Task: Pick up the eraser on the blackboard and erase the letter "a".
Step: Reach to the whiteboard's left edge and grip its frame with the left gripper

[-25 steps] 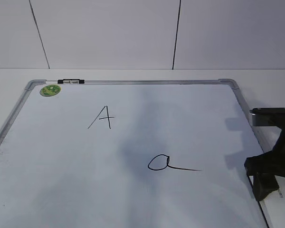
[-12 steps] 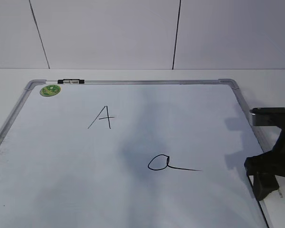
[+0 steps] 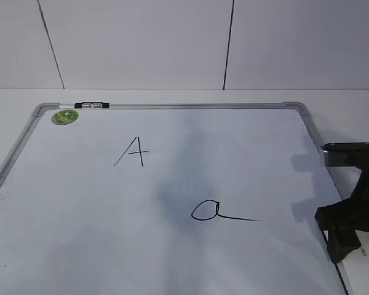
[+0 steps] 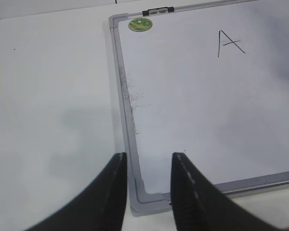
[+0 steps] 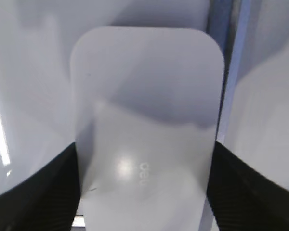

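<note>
The white eraser (image 5: 144, 86) lies flat at the right edge of the blackboard (image 3: 172, 106), next to its frame. My right gripper (image 5: 144, 154) straddles the eraser, and both black fingers touch its long sides. In the exterior view the right gripper (image 3: 343, 236) is at the lower right, and only a white sliver of the eraser (image 3: 364, 251) shows beside it. The letter "a" (image 3: 212, 211) is drawn left of the gripper, apart from it. My left gripper (image 4: 149, 161) is open and empty above the board's near left corner.
A capital "A" (image 3: 132, 151) is drawn further up the board, and it also shows in the left wrist view (image 4: 229, 42). A green sticker (image 3: 65, 116) and a black clip (image 3: 91, 106) sit at the far left corner. White table surrounds the board.
My right gripper has sunk very slightly over the eraser. Nothing else has moved.
</note>
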`<state>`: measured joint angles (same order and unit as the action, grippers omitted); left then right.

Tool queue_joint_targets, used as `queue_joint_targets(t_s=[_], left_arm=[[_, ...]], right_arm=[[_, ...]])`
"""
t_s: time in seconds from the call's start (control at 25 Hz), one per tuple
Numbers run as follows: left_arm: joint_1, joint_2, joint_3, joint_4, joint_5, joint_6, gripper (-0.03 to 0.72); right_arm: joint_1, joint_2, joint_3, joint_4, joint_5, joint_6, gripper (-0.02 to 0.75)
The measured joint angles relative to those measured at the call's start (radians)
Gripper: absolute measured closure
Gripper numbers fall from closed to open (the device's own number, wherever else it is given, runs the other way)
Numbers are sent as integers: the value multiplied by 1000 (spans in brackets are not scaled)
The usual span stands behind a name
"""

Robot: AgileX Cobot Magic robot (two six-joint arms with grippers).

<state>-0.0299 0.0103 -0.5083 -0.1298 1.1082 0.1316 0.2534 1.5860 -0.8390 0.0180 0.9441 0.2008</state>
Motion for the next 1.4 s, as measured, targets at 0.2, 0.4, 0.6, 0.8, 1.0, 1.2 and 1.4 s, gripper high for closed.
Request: queue_joint_targets(t_s=[0.2,0.4,0.6,0.8,1.0,1.2,1.4], left_arm=[[0,0,0,0,0,0,449],[0,0,0,0,0,0,449],[0,0,0,0,0,0,449],[0,0,0,0,0,0,449],[0,0,0,0,0,0,449],[0,0,0,0,0,0,449],[0,0,0,0,0,0,449]], right_arm=[[0,14,0,0,0,-3,137],[0,14,0,0,-5,-3,137],[0,14,0,0,-5,-5,155],[0,14,0,0,-5,-5,161],[0,14,0,0,-5,-5,162],[0,14,0,0,-5,-5,162],[0,14,0,0,-5,-5,162]])
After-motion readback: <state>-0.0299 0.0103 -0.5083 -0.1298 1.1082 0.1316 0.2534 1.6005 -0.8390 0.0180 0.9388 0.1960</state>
